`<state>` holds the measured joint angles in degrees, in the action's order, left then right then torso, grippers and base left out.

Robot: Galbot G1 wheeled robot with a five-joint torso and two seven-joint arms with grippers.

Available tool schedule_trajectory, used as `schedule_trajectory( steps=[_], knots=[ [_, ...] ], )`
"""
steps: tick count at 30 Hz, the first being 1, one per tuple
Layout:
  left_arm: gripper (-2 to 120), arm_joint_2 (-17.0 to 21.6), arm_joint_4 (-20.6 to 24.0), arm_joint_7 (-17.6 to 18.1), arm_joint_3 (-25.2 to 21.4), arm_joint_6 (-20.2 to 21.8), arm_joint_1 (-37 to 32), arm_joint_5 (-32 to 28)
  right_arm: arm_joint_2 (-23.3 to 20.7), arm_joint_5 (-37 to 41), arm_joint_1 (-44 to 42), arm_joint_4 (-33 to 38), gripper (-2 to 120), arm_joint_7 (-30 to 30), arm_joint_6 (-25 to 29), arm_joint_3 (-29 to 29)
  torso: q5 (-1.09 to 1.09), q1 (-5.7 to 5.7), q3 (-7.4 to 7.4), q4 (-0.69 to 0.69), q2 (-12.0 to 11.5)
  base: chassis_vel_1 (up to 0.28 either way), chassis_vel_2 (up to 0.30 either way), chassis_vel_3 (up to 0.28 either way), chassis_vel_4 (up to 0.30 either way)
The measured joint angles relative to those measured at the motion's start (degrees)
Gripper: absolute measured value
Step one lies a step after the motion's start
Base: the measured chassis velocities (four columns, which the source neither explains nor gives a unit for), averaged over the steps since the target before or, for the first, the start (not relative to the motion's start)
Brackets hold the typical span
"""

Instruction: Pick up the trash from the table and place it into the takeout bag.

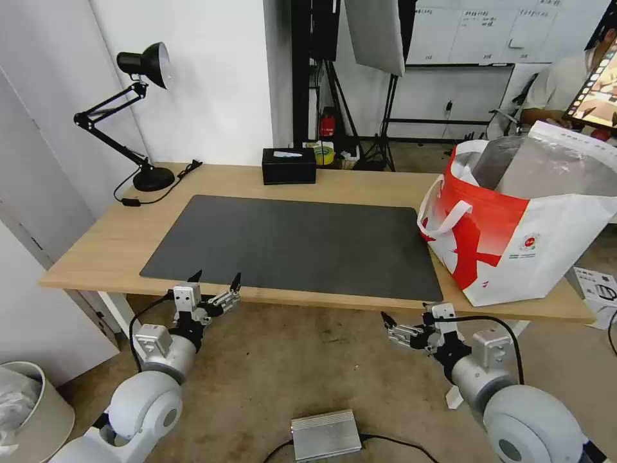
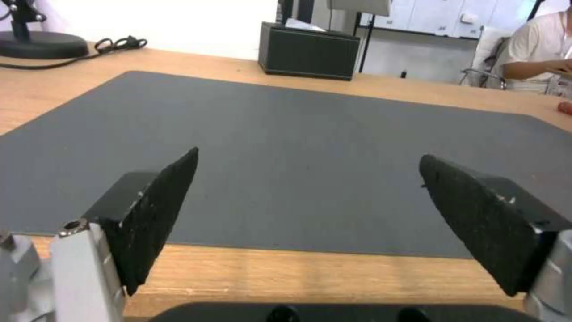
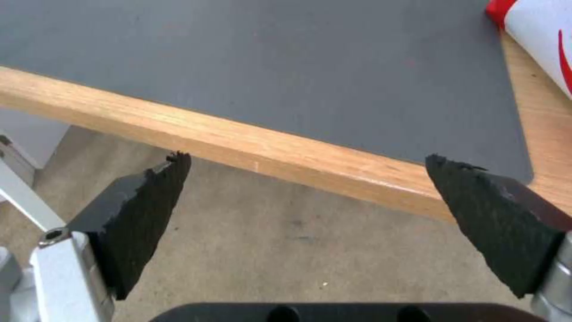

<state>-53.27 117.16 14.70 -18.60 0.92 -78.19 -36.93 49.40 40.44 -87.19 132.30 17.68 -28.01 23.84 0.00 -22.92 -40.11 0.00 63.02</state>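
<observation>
The left pincer [image 1: 215, 280] hangs released at the near edge of the surface [image 1: 103, 247], just short of the dark mat [image 1: 295, 244]. The right pincer [image 1: 385, 320] is released too, just in front of that edge. The takeout bag [image 1: 514, 238] stands at the right end, gaping.

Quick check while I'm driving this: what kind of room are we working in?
Probably an office or lab set up for filming: a light-wood table with a black desk lamp, a whiteboard on the back wall, and studio light stands behind. The takeout bag stands at the table's right end.
</observation>
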Motion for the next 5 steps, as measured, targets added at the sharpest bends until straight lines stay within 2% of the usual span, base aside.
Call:
schedule_trajectory(
  steps=[5],
  knots=[
    [100, 0.0, 0.0, 0.0, 0.02, 0.0, 0.02, -0.01, 0.0, 0.0, 0.0, 0.0, 100, 0.0, 0.0, 0.0, 0.0, 0.0, 0.0, 0.0, 0.0, 0.0, 0.0, 0.0, 0.0]
  ],
)
